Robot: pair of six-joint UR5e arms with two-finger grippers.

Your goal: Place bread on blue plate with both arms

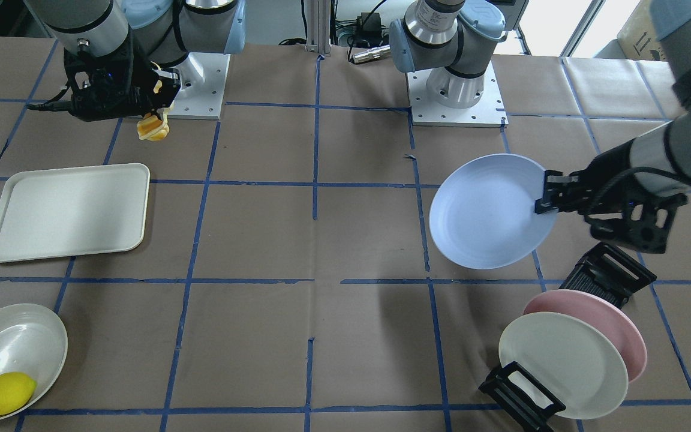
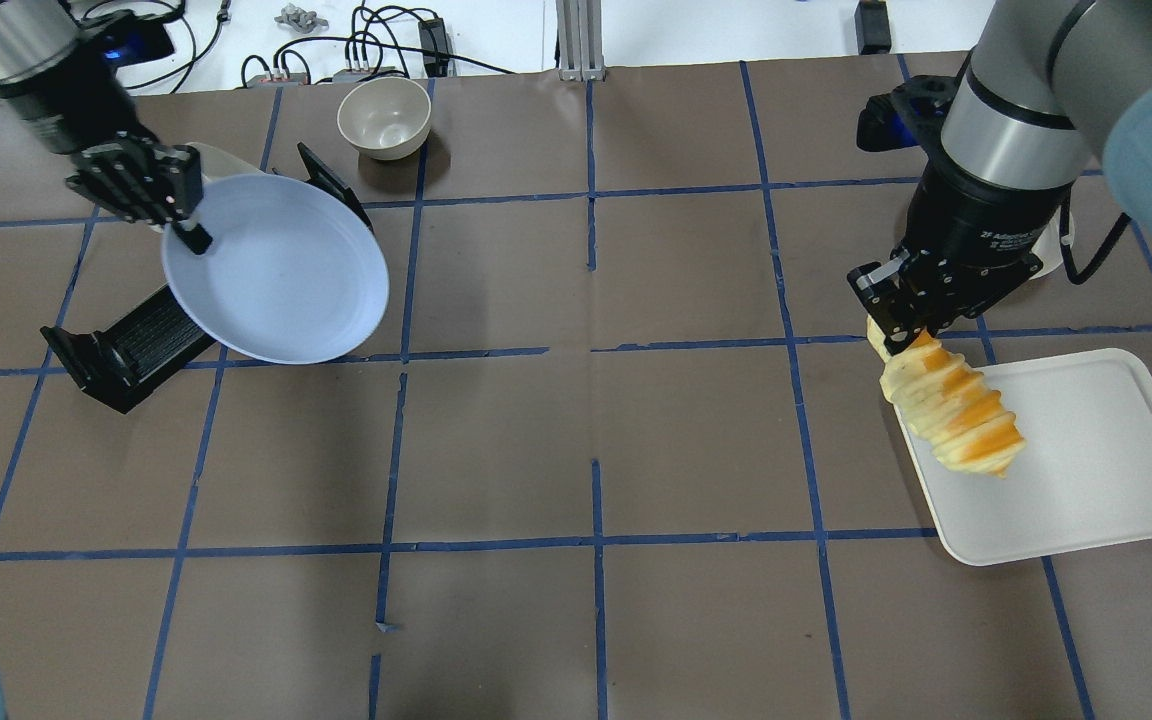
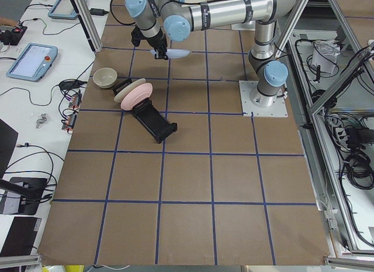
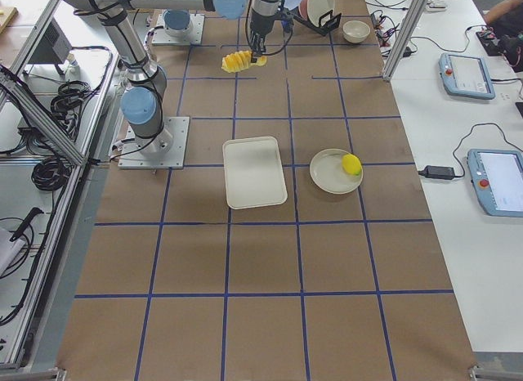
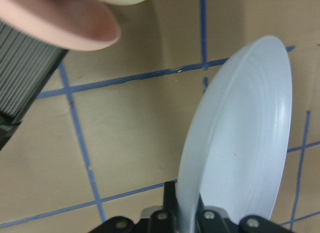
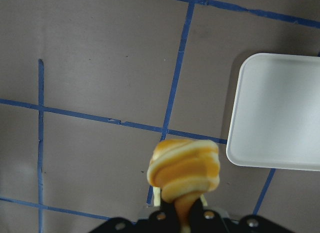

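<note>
My left gripper (image 2: 191, 235) is shut on the rim of the pale blue plate (image 2: 276, 270) and holds it tilted above the table, beside the black rack. In the front view the plate (image 1: 489, 210) hangs from the gripper (image 1: 546, 195). The left wrist view shows the plate (image 5: 240, 143) edge-on between the jaws. My right gripper (image 2: 901, 335) is shut on one end of the striped orange and cream bread (image 2: 956, 410), held in the air beside the white tray. The bread also shows in the right wrist view (image 6: 185, 168) and in the front view (image 1: 152, 127).
A white tray (image 2: 1086, 460) lies under the right arm. A black dish rack (image 2: 126, 340) holds a pink plate (image 1: 621, 327) and a cream plate (image 1: 561, 366). A cream bowl (image 2: 384, 117) stands at the back. A lemon (image 1: 3, 393) lies on a white plate (image 1: 15, 336).
</note>
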